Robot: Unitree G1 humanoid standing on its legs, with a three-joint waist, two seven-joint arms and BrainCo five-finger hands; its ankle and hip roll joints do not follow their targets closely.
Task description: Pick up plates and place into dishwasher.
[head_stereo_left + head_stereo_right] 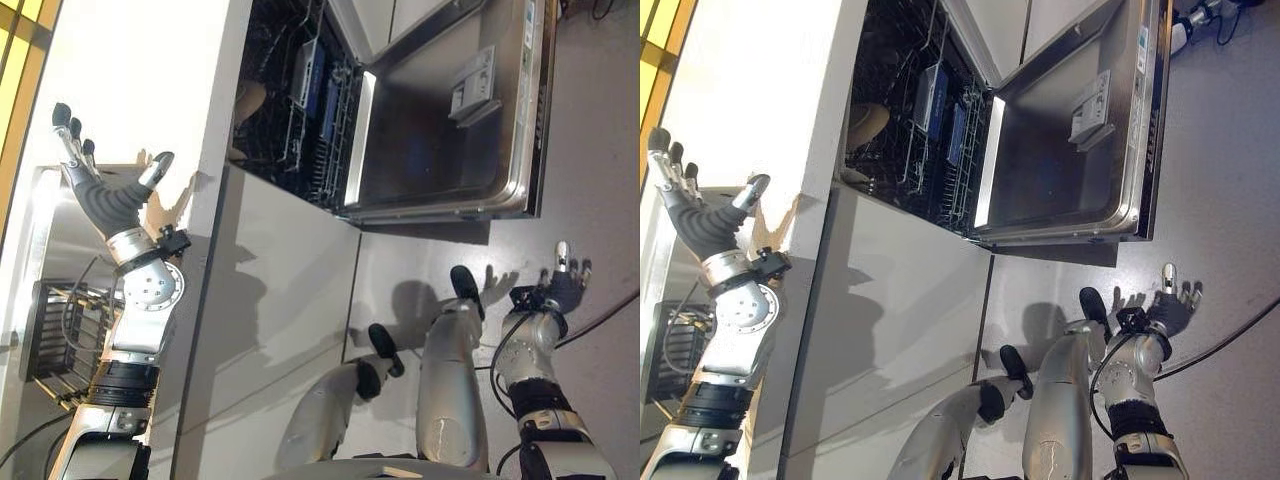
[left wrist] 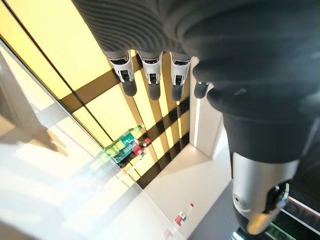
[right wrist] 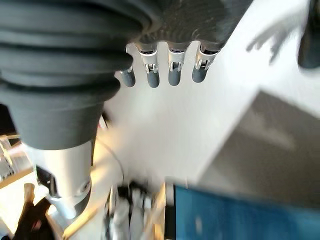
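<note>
My left hand [image 1: 105, 195] is raised over the white counter [image 1: 130, 70] beside the sink, fingers spread and holding nothing. In the left wrist view its fingers [image 2: 152, 80] stretch straight out with nothing in them. Down by the floor, past the dishwasher's open door [image 1: 440, 130], is my right hand [image 1: 562, 285], also open and holding nothing. Its fingers [image 3: 170, 70] are straight in the right wrist view. The dishwasher's dark rack [image 1: 300, 90] is pulled into view. A pale round dish [image 1: 868, 122] sits at the rack's counter side.
A steel sink [image 1: 60, 230] with a wire dish rack [image 1: 60, 340] lies under my left arm. Grey cabinet fronts [image 1: 270, 300] run below the counter. The lowered dishwasher door juts out over the floor. A green bottle and a dark red-capped bottle stand by the yellow window.
</note>
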